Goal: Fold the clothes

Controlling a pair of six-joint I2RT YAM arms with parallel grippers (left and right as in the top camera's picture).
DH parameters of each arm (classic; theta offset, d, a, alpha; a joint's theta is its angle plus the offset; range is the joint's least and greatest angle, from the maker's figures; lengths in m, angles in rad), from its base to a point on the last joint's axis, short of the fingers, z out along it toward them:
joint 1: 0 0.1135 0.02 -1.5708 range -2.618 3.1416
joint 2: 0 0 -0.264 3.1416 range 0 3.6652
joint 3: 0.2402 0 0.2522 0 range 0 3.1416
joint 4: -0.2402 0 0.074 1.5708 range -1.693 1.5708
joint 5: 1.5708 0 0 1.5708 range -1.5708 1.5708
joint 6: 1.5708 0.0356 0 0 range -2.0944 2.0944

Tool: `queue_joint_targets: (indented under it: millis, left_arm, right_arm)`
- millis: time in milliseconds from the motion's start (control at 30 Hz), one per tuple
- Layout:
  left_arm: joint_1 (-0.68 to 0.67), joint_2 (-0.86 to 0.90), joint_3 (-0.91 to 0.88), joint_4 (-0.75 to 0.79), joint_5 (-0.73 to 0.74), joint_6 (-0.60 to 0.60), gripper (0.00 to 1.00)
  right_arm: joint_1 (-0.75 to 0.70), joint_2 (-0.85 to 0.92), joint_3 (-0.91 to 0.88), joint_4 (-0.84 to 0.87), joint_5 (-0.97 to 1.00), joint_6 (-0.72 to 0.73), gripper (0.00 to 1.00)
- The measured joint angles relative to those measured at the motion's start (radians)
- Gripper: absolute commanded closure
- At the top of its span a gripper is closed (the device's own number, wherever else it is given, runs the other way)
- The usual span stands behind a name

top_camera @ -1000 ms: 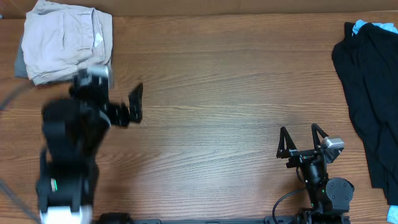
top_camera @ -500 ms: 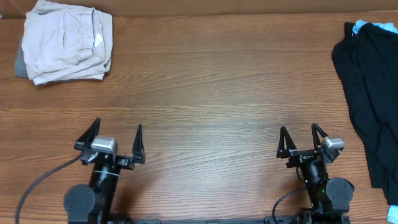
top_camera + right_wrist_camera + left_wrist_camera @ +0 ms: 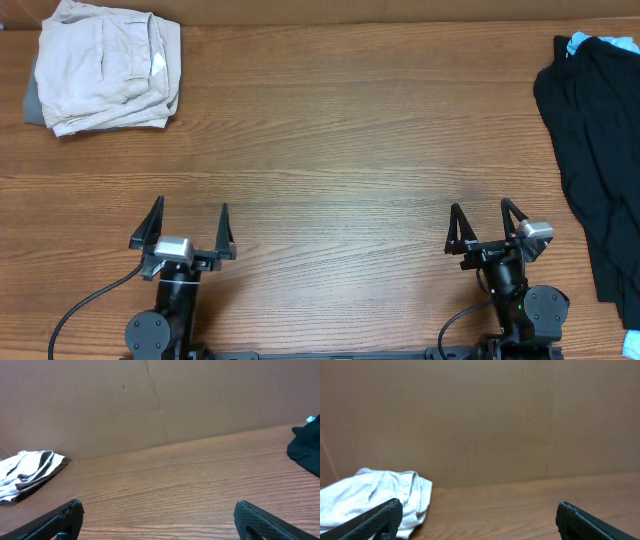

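Although both arms sit at the near edge, the clothes lie at the 2 far corners of the bench (image 3: 350,130), and its middle carries nothing.

Item 1: black garment (image 3: 595,150). This is the largest piece. It lies crumpled and unfolded along the right edge, running from the far right corner toward the near edge. A scrap of light blue cloth (image 3: 580,42) shows at its far end.

Item 2: white cloth (image 3: 105,75). It sits in the far left corner as a compact, squared bundle and, by my judgement, is already folded. It rests on a grey garment (image 3: 33,105), of which only a sliver shows on the side toward the left edge.

Item 3: left jaws, near edge, left of centre. Spread wide, nothing between them.

Item 4: right jaws, near edge, right of centre. Likewise spread and empty, well apart from the black garment.

Item 5: white tag (image 3: 158,66), on top of the white bundle toward its right side.

Assessment: the black garment looks to be the outstanding work. It should handle as light, limp cloth that drapes, holds no shape and is neither fragile nor slippery. Advised hold is 2 separate points on an outer hem or waistband, where the cloth is doubled, so it can be drawn to the middle and spread flat. The risk is pinching several layers at once.
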Motion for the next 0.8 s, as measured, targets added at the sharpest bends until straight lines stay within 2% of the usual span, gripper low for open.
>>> queue_joint_targets:
  millis: [133,333,800]
  left_arm:
    - [0.005,-0.001,0.000,-0.045,-0.030,0.000,0.00]
    - [0.005,-0.002,-0.003,-0.278,-0.049,-0.003,0.00]
    - [0.005,-0.002,-0.003,-0.278,-0.055,-0.003,0.00]
  right_arm:
    - [0.000,0.000,0.000,0.000,0.000,0.000,0.00]
    - [0.000,0.000,0.000,0.000,0.000,0.000,0.00]
    - [0.000,0.000,0.000,0.000,0.000,0.000,0.00]
